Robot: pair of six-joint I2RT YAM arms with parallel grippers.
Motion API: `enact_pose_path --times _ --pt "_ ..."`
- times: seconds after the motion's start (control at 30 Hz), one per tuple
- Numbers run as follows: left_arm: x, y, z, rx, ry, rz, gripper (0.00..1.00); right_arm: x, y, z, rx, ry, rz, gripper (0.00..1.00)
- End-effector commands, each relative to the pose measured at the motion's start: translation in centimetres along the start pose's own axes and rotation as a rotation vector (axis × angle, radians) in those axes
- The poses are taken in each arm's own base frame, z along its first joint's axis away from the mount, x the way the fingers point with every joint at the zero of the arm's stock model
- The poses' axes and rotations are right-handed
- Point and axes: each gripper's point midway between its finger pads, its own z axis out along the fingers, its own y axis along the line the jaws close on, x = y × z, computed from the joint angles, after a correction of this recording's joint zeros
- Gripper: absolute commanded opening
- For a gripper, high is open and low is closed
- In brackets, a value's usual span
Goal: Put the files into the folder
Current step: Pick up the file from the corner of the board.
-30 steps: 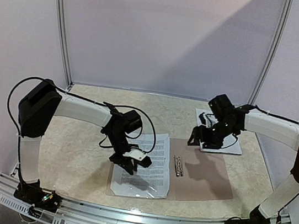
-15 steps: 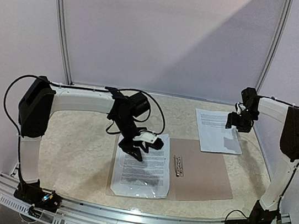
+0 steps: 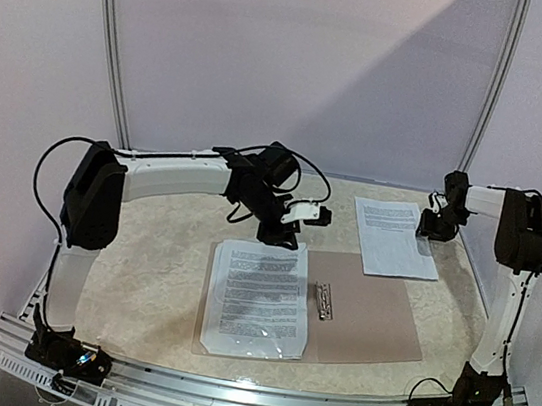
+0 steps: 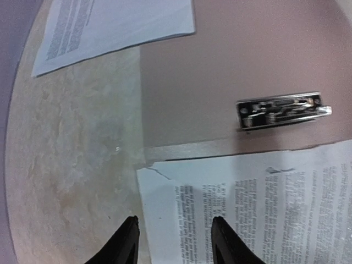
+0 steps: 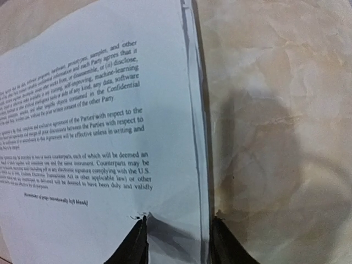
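Observation:
The tan folder (image 3: 366, 317) lies open near the table's front, its metal clip (image 3: 323, 301) at the fold. One printed sheet of the files (image 3: 256, 297) rests on the folder's left half. More files (image 3: 395, 239) lie as a small stack on the table at the back right. My left gripper (image 3: 282, 233) hovers open over the far corner of the sheet (image 4: 264, 214) in the folder, holding nothing. My right gripper (image 5: 179, 239) straddles the right edge of the loose stack (image 5: 99, 110). Its left fingertip (image 5: 137, 236) presses a crease into the top sheet, and the jaws stand apart.
The marbled tabletop (image 3: 151, 267) is bounded by white walls and straight metal posts (image 3: 111, 49). A metal rail (image 3: 244, 391) runs along the near edge, with both arm bases on it. The right arm is folded up close to the right wall.
My left gripper opened, left the sheet lying in the folder and moved to the folder's far edge. My right arm swung to the loose stack's right edge and its jaws narrowed.

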Motion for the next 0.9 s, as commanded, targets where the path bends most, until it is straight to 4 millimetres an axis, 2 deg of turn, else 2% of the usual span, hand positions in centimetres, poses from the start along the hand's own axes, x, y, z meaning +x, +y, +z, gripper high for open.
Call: enact_pose_path --times 0.0,0.13,0.17,0.2,0.37,0.5,0.73,0.77,0.83,0.87 --pt "-1.5 4.9 2.1 -0.250 0.011 -0.031 0.47 0.9 0.8 2.2 -0.073 0.028 -0.010 0.31" --pt "-2.9 7.2 3.8 -0.388 0.024 0.031 0.47 1.1 2.3 2.0 -0.161 0.034 -0.030 0.05" --pt "-3.1 7.4 4.3 -0.393 0.022 0.041 0.47 1.1 2.7 1.9 -0.183 0.035 -0.042 0.01" --pt "-3.4 7.6 4.8 -0.393 0.015 0.046 0.47 1.1 3.0 1.6 -0.203 0.035 -0.049 0.00" --pt "-3.8 6.2 7.0 -0.333 -0.010 0.046 0.49 1.2 4.5 0.3 -0.286 0.029 -0.091 0.00" --pt "-3.9 4.9 9.0 -0.336 0.009 0.085 0.50 1.8 6.1 -1.6 -0.378 0.020 -0.107 0.00" --pt "-4.7 5.1 11.7 -0.394 0.007 0.122 0.49 3.7 7.5 -3.3 -0.464 0.050 -0.084 0.00" --pt "-4.7 5.0 12.0 -0.392 0.006 0.121 0.49 4.0 7.5 -3.3 -0.469 0.054 -0.077 0.02" --pt "-4.3 4.8 12.7 -0.383 0.010 0.119 0.49 4.1 7.2 -3.4 -0.444 0.049 -0.047 0.18" --pt "-4.2 4.6 13.0 -0.379 0.012 0.118 0.49 4.2 7.1 -3.4 -0.437 0.051 -0.019 0.21"
